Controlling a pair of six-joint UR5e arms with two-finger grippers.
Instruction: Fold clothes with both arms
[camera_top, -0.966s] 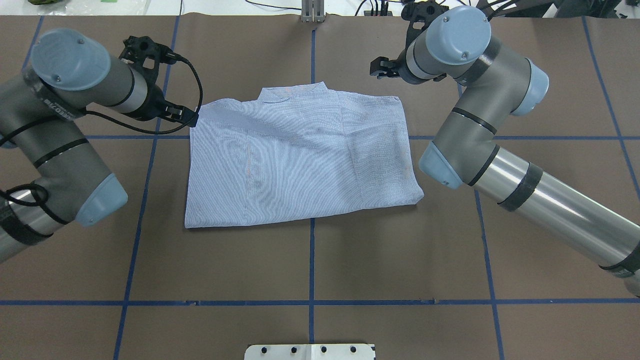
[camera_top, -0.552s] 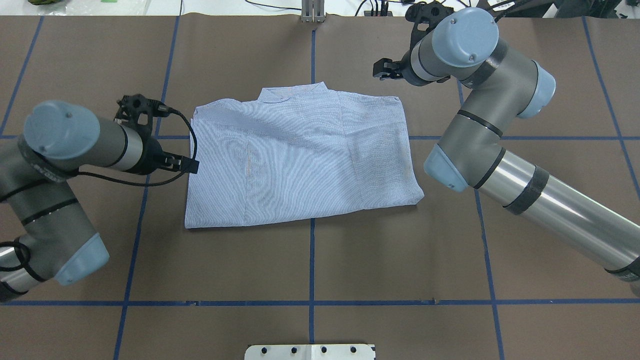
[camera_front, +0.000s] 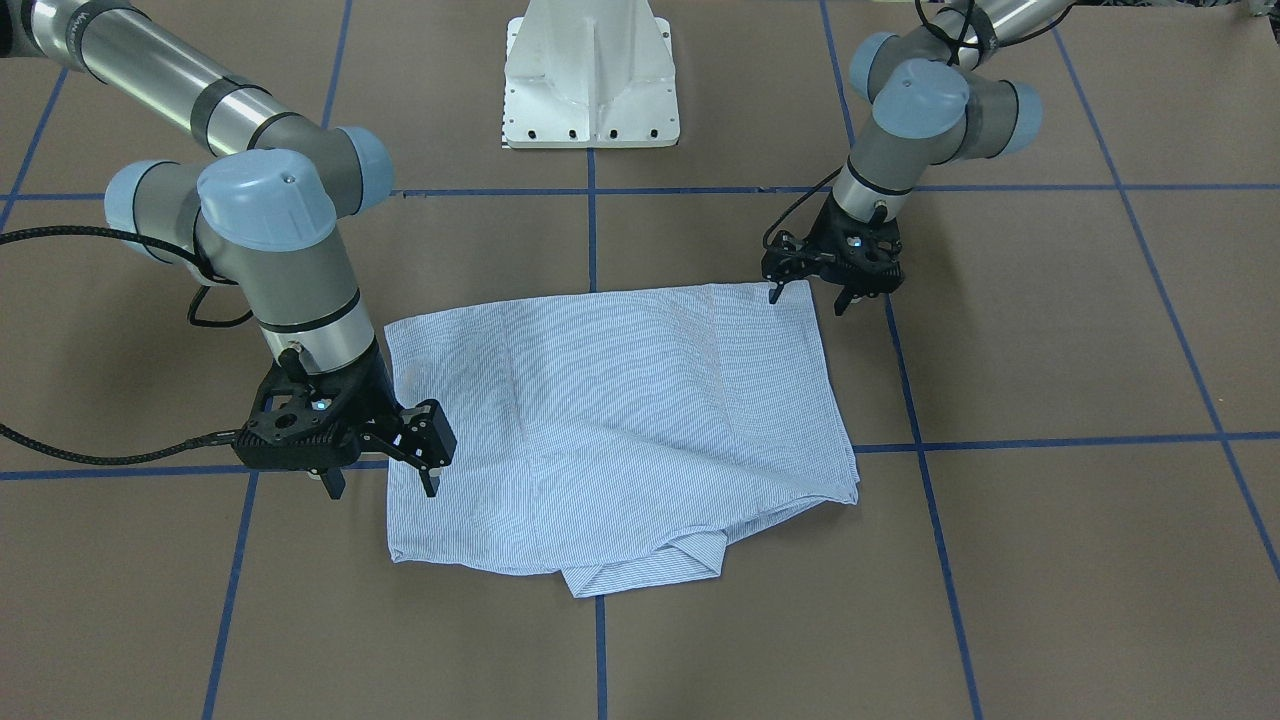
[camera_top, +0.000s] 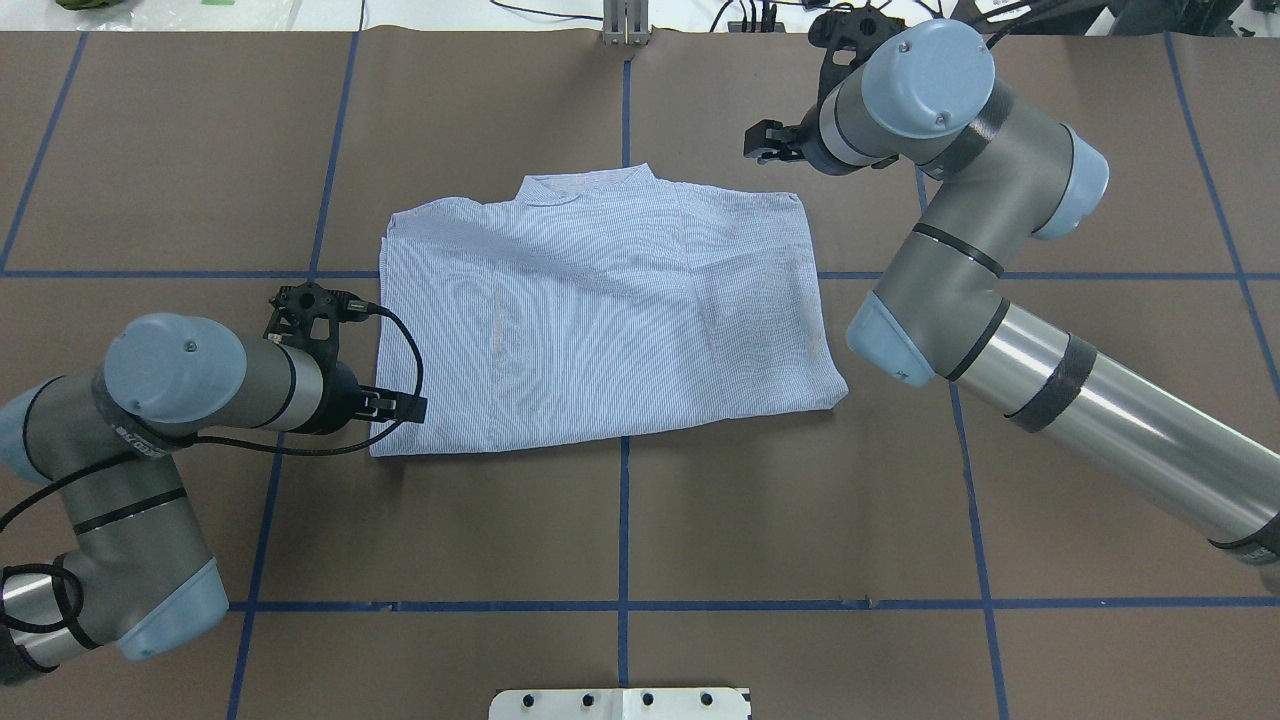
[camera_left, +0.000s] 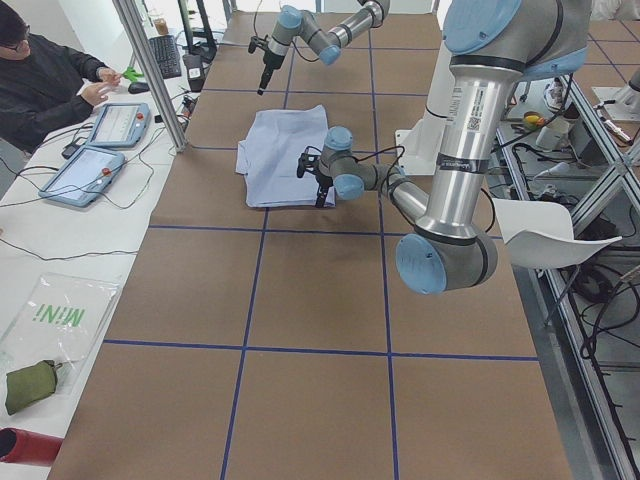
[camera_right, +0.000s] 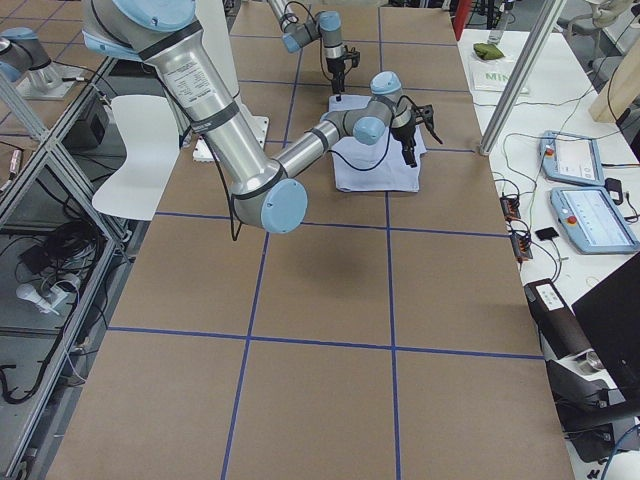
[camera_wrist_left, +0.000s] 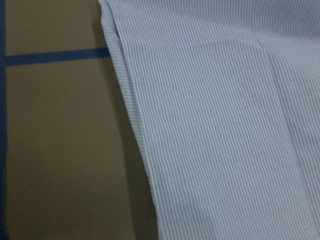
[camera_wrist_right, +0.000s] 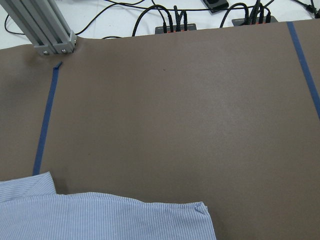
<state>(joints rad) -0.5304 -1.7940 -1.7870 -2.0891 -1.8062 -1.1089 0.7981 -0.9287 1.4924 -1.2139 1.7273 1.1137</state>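
Table (camera_top: 620, 530): brown cover, blue tape grid. Right arm (camera_top: 1050, 370) reaches in long from the robot's right, elbow bent beside the shirt's right edge. Left arm (camera_top: 130, 480) is folded tighter, wrist low near the shirt's left edge. Shirt (camera_top: 600, 320): light blue, fine stripes, lying flat at mid-table, folded to a rough rectangle across the centre tape line. White base (camera_front: 590, 70) stands at the robot's side of the table. Right gripper (camera_front: 382, 487): fingers apart, holding nothing, raised by the shirt's far right corner. Left gripper (camera_front: 808, 298): fingers apart, holding nothing, at the shirt's near left corner, one finger over cloth and one over bare table; contact cannot be told. Collar (camera_top: 590, 183) pokes out on the edge away from the robot.
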